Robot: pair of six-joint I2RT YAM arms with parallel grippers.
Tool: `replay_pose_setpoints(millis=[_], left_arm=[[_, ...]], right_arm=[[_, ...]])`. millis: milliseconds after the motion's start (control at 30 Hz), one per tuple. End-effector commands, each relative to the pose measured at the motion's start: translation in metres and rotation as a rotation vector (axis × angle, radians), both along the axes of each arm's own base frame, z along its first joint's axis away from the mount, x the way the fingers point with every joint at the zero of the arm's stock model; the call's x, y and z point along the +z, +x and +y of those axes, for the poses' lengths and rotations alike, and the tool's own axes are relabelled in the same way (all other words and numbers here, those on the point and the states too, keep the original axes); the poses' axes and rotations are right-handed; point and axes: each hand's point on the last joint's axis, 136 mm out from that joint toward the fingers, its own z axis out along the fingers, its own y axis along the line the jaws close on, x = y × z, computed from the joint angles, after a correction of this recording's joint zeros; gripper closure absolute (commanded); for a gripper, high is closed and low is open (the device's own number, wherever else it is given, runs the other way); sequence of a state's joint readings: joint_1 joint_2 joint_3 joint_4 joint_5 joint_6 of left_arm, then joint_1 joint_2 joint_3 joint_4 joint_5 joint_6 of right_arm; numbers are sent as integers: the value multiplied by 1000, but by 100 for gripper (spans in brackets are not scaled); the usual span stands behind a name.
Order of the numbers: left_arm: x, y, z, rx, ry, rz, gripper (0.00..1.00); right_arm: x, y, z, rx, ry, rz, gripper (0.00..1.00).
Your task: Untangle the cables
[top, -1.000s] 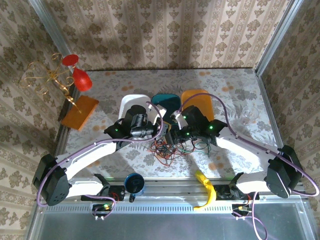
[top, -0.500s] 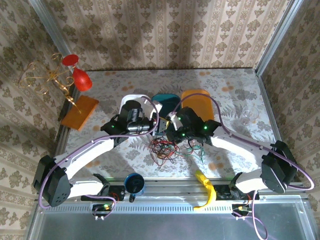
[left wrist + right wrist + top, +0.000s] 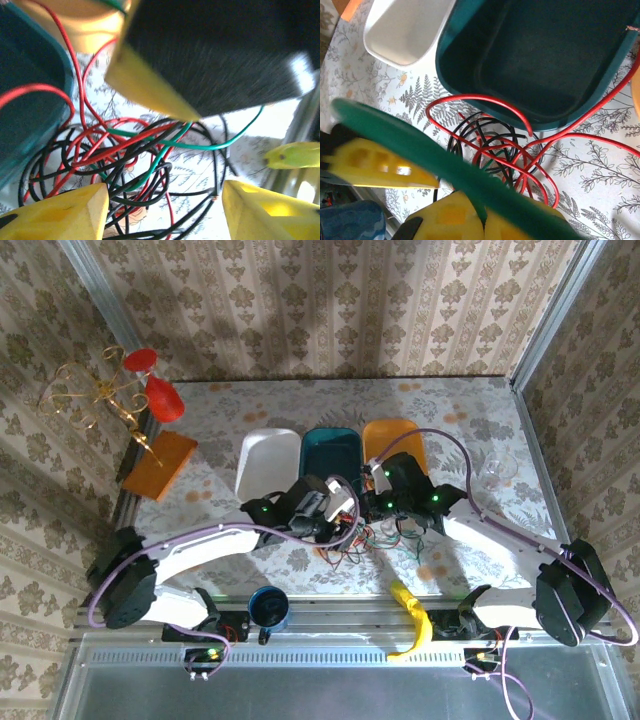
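Left gripper is hovering wide open over light, floppy cables beside teal tub; right gripper is pinching green cable. Loose outer loops look easiest to grab.

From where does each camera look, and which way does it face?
Top external: above and behind the arms, looking down at the table; both arms show.
Left wrist: low, facing the cables; its open fingers show.
Right wrist: above the teal tub; its fingers pinch a green cable.
Both wrist views share cables and teal tub.

Left arm and right arm hide much of the cables; the teal tub runs off-frame.
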State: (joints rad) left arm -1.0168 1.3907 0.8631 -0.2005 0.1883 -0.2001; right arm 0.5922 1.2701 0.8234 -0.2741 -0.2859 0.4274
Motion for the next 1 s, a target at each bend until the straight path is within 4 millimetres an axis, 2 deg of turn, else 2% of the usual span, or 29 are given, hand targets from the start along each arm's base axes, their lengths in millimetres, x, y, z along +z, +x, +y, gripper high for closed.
replay_pose_setpoints(millis=[0,167,300,567,733,967], left_arm=[[-20,7,3,8,73,-55,40],[-45,12,1,-1,124,-53,48],[-66,11,7,13,151,-41,59],[-95,29,19,137,135,-18,100],[-100,37,30,204,158,-36,100],[-101,50,66,380,186,-53,100]], right_arm=[[19,3,5,-12,130,14,100],[19,8,-10,-79,178,55,100],[22,13,-26,-145,231,83,100],[31,19,-56,-257,352,133,100],[29,19,-88,-350,327,147,100],[8,18,-150,-583,221,204,100]])
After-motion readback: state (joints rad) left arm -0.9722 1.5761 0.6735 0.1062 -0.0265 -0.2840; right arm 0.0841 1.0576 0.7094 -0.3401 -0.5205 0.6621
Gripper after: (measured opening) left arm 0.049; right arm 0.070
